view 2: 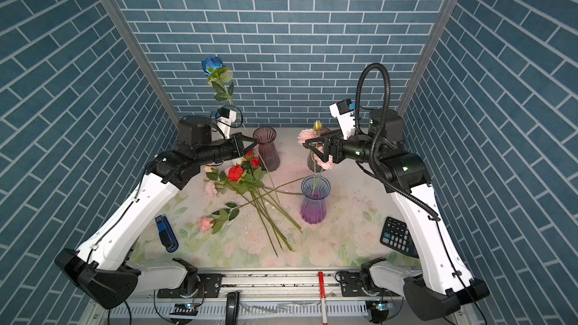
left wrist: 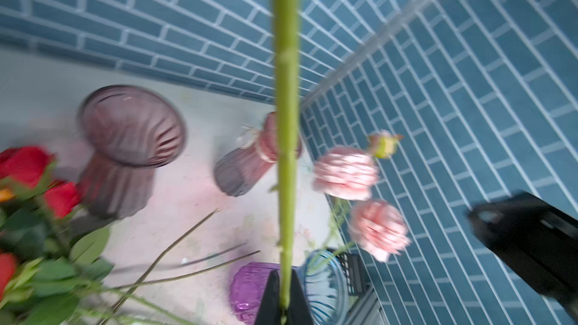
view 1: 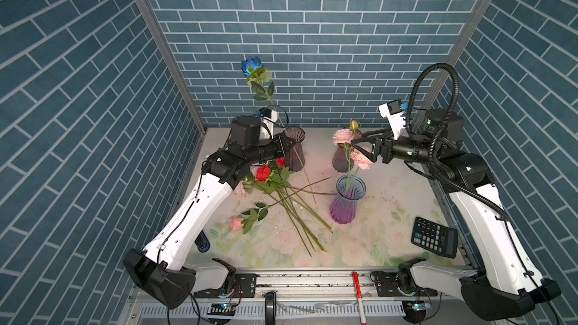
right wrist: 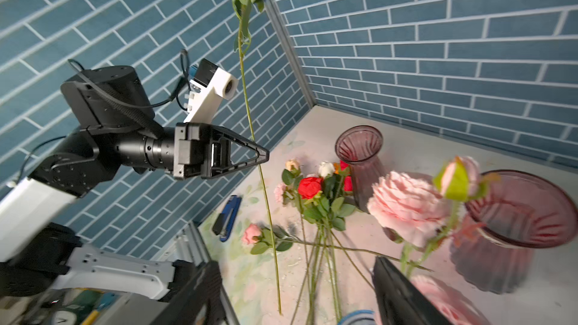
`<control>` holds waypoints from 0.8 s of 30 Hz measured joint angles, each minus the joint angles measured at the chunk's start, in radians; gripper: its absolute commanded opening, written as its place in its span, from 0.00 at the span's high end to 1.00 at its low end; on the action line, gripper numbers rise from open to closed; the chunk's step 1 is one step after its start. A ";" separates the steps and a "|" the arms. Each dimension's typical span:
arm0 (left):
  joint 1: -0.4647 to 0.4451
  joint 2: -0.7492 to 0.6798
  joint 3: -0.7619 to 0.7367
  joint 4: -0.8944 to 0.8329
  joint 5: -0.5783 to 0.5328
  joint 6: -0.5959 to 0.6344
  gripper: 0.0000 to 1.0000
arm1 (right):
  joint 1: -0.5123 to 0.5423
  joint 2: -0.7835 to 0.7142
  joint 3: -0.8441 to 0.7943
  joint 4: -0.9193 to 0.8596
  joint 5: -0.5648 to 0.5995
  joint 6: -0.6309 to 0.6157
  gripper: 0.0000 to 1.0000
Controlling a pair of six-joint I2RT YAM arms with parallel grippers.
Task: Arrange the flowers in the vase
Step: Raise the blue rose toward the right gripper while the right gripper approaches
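- The left gripper is seen clamped shut on the stem of the blue rose, taken about mid-length. The bloom is held high against the back wall, leaning left in both top views. The bare lower end hangs towards the table (whether it touches cannot be told).
- The step in hand is judged to be the carrying of this rose to a vase. Next, the stem's lower end would have to be raised over a rim, centred on the mouth and lowered before release.
- The loose flowers (red, pink, cream and orange blooms, long green stems fanned out) are left heaped on the table, so most of the task is reckoned undone.
- The smoky purple vase stands empty just beside the left gripper. The blue-rimmed purple vase is set further right, with a pink peony upright in it.
- The right gripper is held with its jaws well apart beside the peony's blooms, and nothing is gripped.
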 measured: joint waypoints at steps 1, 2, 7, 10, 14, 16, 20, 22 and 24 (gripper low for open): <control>-0.027 0.005 0.021 0.006 0.012 0.022 1.00 | 0.000 0.010 0.005 0.021 -0.028 0.025 0.27; -0.057 0.014 0.045 0.010 0.031 0.049 1.00 | 0.000 0.018 0.006 0.055 -0.064 0.061 0.29; -0.153 0.093 0.113 0.041 0.188 0.135 1.00 | 0.000 0.027 0.005 0.212 -0.183 0.206 0.56; -0.190 0.145 0.131 0.049 0.277 0.163 1.00 | 0.000 0.028 0.005 0.300 -0.244 0.285 0.74; -0.232 0.178 0.150 0.030 0.337 0.202 1.00 | 0.000 0.030 0.004 0.360 -0.293 0.343 0.78; -0.242 0.179 0.161 0.023 0.356 0.215 1.00 | 0.000 0.030 0.003 0.375 -0.304 0.361 0.80; -0.253 0.175 0.189 0.015 0.372 0.237 1.00 | 0.000 0.031 -0.013 0.387 -0.312 0.375 0.81; -0.257 0.169 0.189 0.008 0.371 0.248 1.00 | 0.000 0.032 -0.029 0.388 -0.312 0.381 0.81; -0.265 0.167 0.189 0.001 0.370 0.257 1.00 | 0.003 0.039 -0.045 0.388 -0.311 0.384 0.80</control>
